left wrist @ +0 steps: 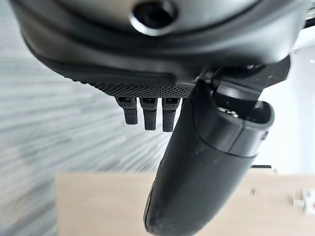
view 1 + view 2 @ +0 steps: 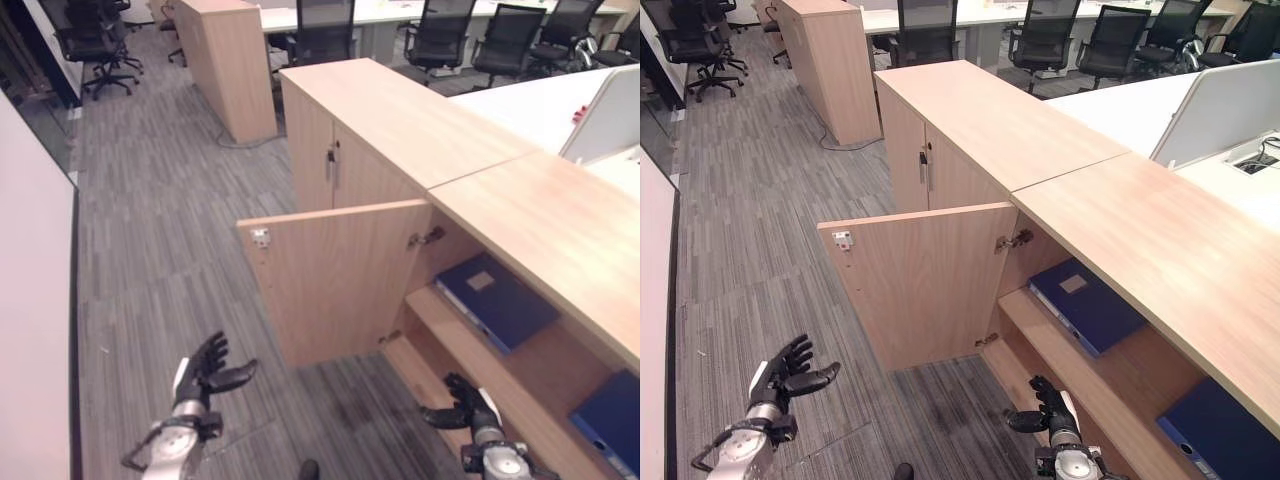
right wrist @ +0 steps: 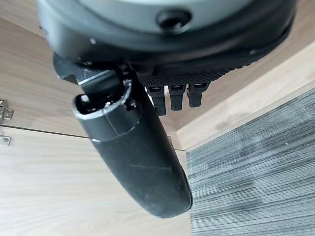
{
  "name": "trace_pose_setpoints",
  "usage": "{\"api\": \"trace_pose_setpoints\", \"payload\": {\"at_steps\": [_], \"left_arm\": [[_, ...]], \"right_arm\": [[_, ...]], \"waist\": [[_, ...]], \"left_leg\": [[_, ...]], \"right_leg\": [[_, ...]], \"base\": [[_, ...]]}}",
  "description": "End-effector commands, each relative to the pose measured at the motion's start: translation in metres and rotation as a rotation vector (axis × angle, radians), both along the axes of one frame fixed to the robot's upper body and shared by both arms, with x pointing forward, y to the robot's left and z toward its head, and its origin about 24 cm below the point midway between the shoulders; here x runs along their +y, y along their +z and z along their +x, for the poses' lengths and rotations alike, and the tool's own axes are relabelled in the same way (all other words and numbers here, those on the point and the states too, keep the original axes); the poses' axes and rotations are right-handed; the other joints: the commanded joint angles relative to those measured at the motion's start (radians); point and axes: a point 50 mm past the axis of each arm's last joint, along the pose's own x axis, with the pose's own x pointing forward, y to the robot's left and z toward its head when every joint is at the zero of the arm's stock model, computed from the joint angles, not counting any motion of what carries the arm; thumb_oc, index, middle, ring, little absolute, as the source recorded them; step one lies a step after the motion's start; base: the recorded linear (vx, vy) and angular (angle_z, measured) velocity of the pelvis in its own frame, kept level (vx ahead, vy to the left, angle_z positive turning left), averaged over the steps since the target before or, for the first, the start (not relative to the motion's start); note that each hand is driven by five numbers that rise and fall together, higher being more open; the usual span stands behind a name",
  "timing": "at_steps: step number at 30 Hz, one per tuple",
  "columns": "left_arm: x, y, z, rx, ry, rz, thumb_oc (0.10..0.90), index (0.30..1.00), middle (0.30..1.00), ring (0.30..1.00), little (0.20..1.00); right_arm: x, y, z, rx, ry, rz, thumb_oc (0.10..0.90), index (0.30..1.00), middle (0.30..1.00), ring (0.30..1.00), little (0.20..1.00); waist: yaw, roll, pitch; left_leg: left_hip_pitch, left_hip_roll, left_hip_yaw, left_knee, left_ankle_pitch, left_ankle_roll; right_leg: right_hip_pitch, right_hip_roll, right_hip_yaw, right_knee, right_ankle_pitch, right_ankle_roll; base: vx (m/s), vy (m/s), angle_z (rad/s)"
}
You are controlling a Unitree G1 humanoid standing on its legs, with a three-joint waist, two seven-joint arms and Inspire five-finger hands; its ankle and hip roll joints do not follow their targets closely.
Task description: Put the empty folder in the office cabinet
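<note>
A blue folder lies flat on the upper shelf of the open wooden office cabinet; it shows again as the folder in the right eye view. The cabinet door stands swung open toward me. My left hand hangs over the carpet to the left of the door, fingers relaxed, holding nothing. Low by the cabinet's bottom shelf, my right hand is open and empty too. The left hand and the right hand show relaxed fingers in their wrist views.
A second blue folder lies on the upper shelf at the far right. A closed cabinet adjoins the open one. Another wooden cabinet, office chairs and white desks stand behind. Grey carpet spreads to the left.
</note>
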Motion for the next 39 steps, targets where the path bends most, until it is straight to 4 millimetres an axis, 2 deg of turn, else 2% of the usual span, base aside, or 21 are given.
{"api": "trace_pose_setpoints", "payload": {"at_steps": [1, 5, 7, 8, 10, 13, 18, 22, 23, 25, 29, 34, 36, 37, 38, 39], "left_arm": [[0.042, 0.063, 0.043, -0.255, 0.097, 0.096, 0.800, 0.900, 0.900, 0.900, 0.900], [0.069, 0.090, 0.053, -0.283, 0.137, 0.154, 0.800, 0.900, 0.900, 0.900, 0.900], [0.073, 0.097, 0.057, -0.288, 0.134, 0.176, 0.800, 0.900, 0.900, 0.900, 0.900], [0.082, 0.109, 0.061, -0.293, 0.139, 0.206, 0.800, 0.900, 0.900, 0.900, 0.900], [0.091, 0.120, 0.066, -0.285, 0.152, 0.226, 0.800, 0.900, 0.900, 0.900, 0.900], [0.100, 0.141, 0.077, -0.301, 0.163, 0.253, 0.800, 0.900, 0.900, 0.900, 0.900], [0.099, 0.164, 0.094, -0.299, 0.128, 0.323, 0.800, 0.900, 0.900, 0.900, 0.900], [0.093, 0.178, 0.108, -0.298, 0.093, 0.370, 0.800, 0.900, 0.900, 0.900, 0.900], [0.086, 0.185, 0.117, -0.310, 0.067, 0.380, 0.800, 0.900, 0.900, 0.900, 0.900], [0.083, 0.188, 0.121, -0.317, 0.059, 0.384, 0.800, 0.900, 0.900, 0.900, 0.900], [0.063, 0.197, 0.138, -0.347, -0.002, 0.386, 0.800, 0.900, 0.900, 0.900, 0.900], [0.037, 0.200, 0.155, -0.367, -0.083, 0.372, 0.800, 0.900, 0.900, 0.900, 0.900], [0.037, 0.200, 0.156, -0.367, -0.084, 0.372, 0.800, 0.900, 0.900, 0.900, 0.900], [0.017, 0.196, 0.164, -0.371, -0.163, 0.374, 0.800, 0.900, 0.900, 0.900, 0.900], [0.017, 0.196, 0.164, -0.371, -0.163, 0.374, 0.800, 0.900, 0.900, 0.900, 0.900], [0.008, 0.195, 0.167, -0.377, -0.204, 0.381, 0.800, 0.900, 0.900, 0.900, 0.900]], "right_arm": [[-0.004, 0.032, 0.033, -0.192, 0.065, -0.019, 0.800, 0.900, 0.900, 0.900, 0.900], [-0.004, 0.030, 0.028, -0.172, 0.089, -0.017, 0.800, 0.900, 0.900, 0.900, 0.900], [-0.004, 0.029, 0.028, -0.170, 0.093, -0.014, 0.800, 0.900, 0.900, 0.900, 0.900], [-0.004, 0.028, 0.027, -0.164, 0.100, -0.010, 0.800, 0.900, 0.900, 0.900, 0.900], [-0.003, 0.026, 0.025, -0.151, 0.105, -0.002, 0.800, 0.900, 0.900, 0.900, 0.900], [-0.001, 0.023, 0.024, -0.135, 0.110, 0.007, 0.800, 0.900, 0.900, 0.900, 0.900], [0.002, 0.021, 0.025, -0.125, 0.121, 0.012, 0.800, 0.900, 0.900, 0.900, 0.900], [0.005, 0.020, 0.024, -0.123, 0.128, 0.018, 0.800, 0.900, 0.900, 0.900, 0.900], [0.006, 0.021, 0.024, -0.128, 0.132, 0.023, 0.800, 0.900, 0.900, 0.900, 0.900], [0.006, 0.021, 0.024, -0.129, 0.130, 0.024, 0.800, 0.900, 0.900, 0.900, 0.900], [0.008, 0.019, 0.022, -0.119, 0.129, 0.021, 0.800, 0.900, 0.900, 0.900, 0.900], [0.010, 0.018, 0.021, -0.113, 0.140, 0.019, 0.800, 0.900, 0.900, 0.900, 0.900], [0.010, 0.018, 0.021, -0.113, 0.140, 0.019, 0.800, 0.900, 0.900, 0.900, 0.900], [0.010, 0.018, 0.022, -0.116, 0.142, 0.012, 0.800, 0.900, 0.900, 0.900, 0.900], [0.010, 0.018, 0.022, -0.115, 0.142, 0.011, 0.800, 0.900, 0.900, 0.900, 0.900], [0.009, 0.018, 0.022, -0.116, 0.141, 0.008, 0.800, 0.900, 0.900, 0.900, 0.900]], "waist": [[-0.015, -0.009, -0.030], [-0.035, -0.010, -0.037], [-0.038, -0.012, -0.037], [-0.046, -0.014, -0.039], [-0.058, -0.015, -0.041], [-0.076, -0.024, -0.038], [-0.100, -0.037, -0.034], [-0.120, -0.048, -0.029], [-0.134, -0.054, -0.026], [-0.136, -0.057, -0.025], [-0.168, -0.066, -0.020], [-0.198, -0.076, -0.020], [-0.197, -0.076, -0.020], [-0.204, -0.073, -0.021], [-0.204, -0.073, -0.020], [-0.204, -0.070, -0.021]], "left_leg": [[0.091, 0.065, 0.030, 0.003, -0.123, -0.067], [0.097, 0.066, 0.048, 0.000, -0.126, -0.067], [0.098, 0.066, 0.053, 0.000, -0.126, -0.067], [0.102, 0.067, 0.062, -0.002, -0.128, -0.066], [0.104, 0.068, 0.070, -0.002, -0.130, -0.067], [0.105, 0.071, 0.088, -0.002, -0.132, -0.067], [0.101, 0.072, 0.117, -0.002, -0.136, -0.064], [0.106, 0.076, 0.144, -0.002, -0.142, -0.063], [0.109, 0.076, 0.154, -0.002, -0.144, -0.062], [0.110, 0.076, 0.160, -0.002, -0.145, -0.061], [0.111, 0.079, 0.186, -0.002, -0.154, -0.058], [0.120, 0.078, 0.218, -0.002, -0.162, -0.055], [0.120, 0.078, 0.218, -0.002, -0.162, -0.055], [0.130, 0.075, 0.225, -0.002, -0.168, -0.055], [0.130, 0.075, 0.225, -0.002, -0.168, -0.055], [0.134, 0.072, 0.224, -0.002, -0.170, -0.054]], "right_leg": [[0.010, -0.065, -0.027, 0.065, -0.055, 0.109], [0.002, -0.068, -0.015, 0.066, -0.048, 0.117], [0.001, -0.070, -0.011, 0.065, -0.045, 0.119], [-0.002, -0.071, -0.004, 0.065, -0.040, 0.123], [-0.007, -0.072, 0.002, 0.066, -0.036, 0.127], [-0.020, -0.075, 0.015, 0.067, -0.026, 0.135], [-0.043, -0.075, 0.039, 0.062, -0.009, 0.147], [-0.056, -0.074, 0.063, 0.056, 0.004, 0.155], [-0.062, -0.073, 0.073, 0.056, 0.007, 0.157], [-0.065, -0.073, 0.077, 0.056, 0.009, 0.158], [-0.086, -0.069, 0.102, 0.052, 0.020, 0.165], [-0.101, -0.067, 0.135, 0.046, 0.034, 0.171], [-0.101, -0.067, 0.135, 0.046, 0.034, 0.171], [-0.098, -0.070, 0.142, 0.042, 0.034, 0.173], [-0.097, -0.070, 0.142, 0.042, 0.034, 0.173], [-0.096, -0.071, 0.142, 0.042, 0.033, 0.173]], "base": [[0.02, 0.042, -0.14], [0.01, 0.037, -0.14], [0.01, 0.031, -0.12], [0.01, 0.032, -0.21], [0.02, 0.039, -0.15], [0.01, 0.043, -0.09], [0.00, 0.031, -0.15], [0.01, 0.026, -0.28], [0.01, 0.021, -0.19], [0.00, 0.014, -0.14], [-0.01, 0.010, -0.21], [0.01, 0.010, -0.15], [0.00, 0.004, -0.03], [0.00, 0.000, 0.00], [0.00, 0.000, 0.00], [0.00, 0.000, 0.00]]}}
